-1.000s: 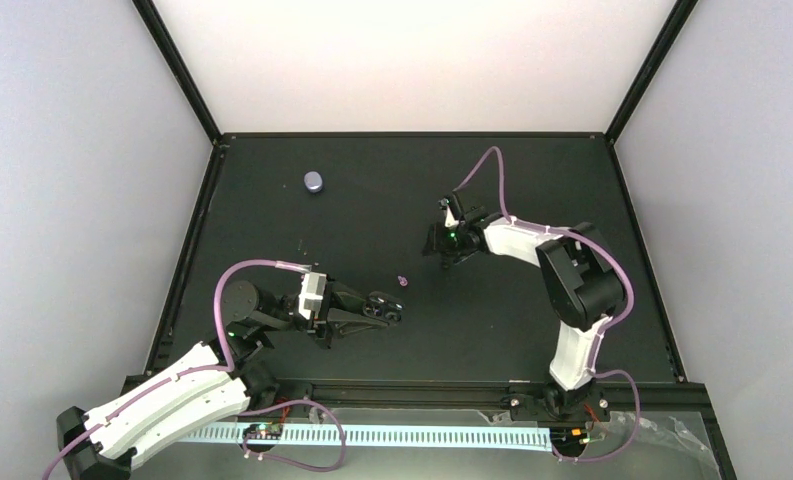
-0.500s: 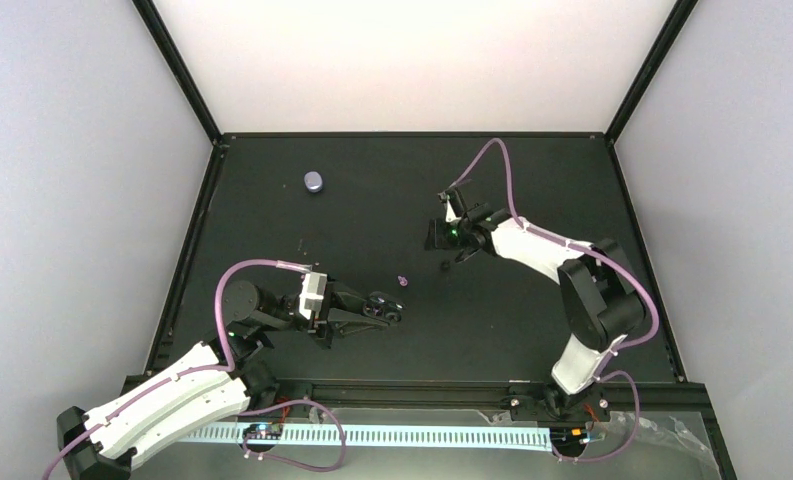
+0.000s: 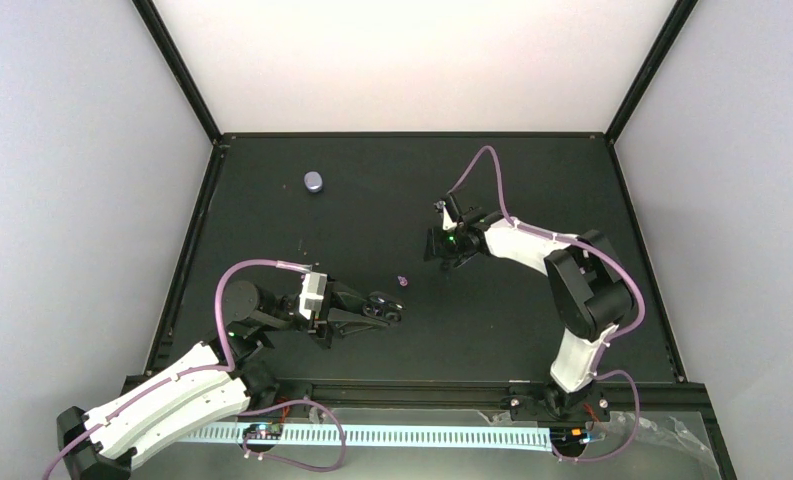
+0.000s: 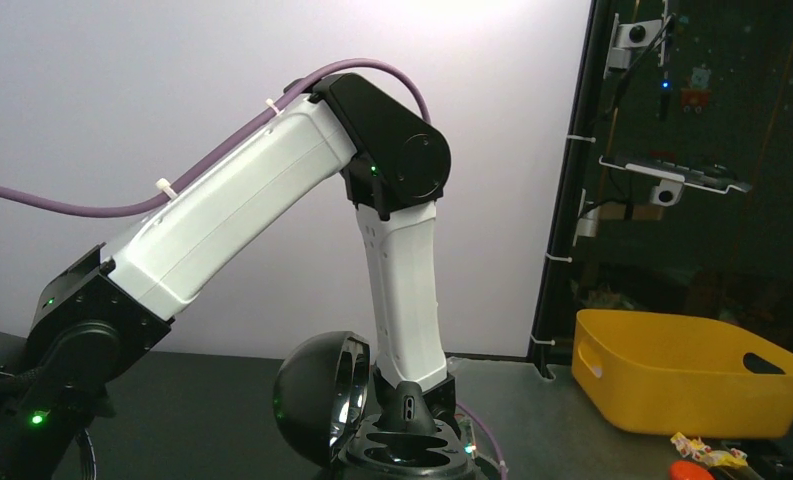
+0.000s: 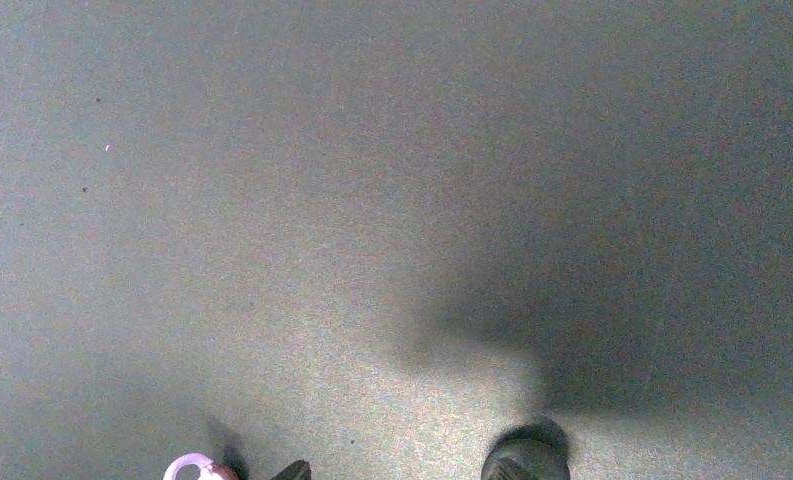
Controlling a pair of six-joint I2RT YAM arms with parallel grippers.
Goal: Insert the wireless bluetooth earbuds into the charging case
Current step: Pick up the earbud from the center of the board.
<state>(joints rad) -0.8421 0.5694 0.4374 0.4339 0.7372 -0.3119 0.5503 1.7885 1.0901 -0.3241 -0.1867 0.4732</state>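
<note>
Just outside the right gripper (image 5: 409, 466), one earbud (image 5: 190, 467).

Robot lab: walled bench (image 3: 372, 215), cam rig (image 4: 670, 176).

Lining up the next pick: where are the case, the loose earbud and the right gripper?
case (image 3: 314, 181), top view, middle of its upper side.
earbud (image 3: 402, 281), top view, its middle.
right gripper (image 5: 412, 468), right wrist view, midway between its fingertips.

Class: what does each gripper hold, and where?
Left gripper shut on the open charging case, between its fingertips; right gripper open, an earbud just outside one finger.
</note>
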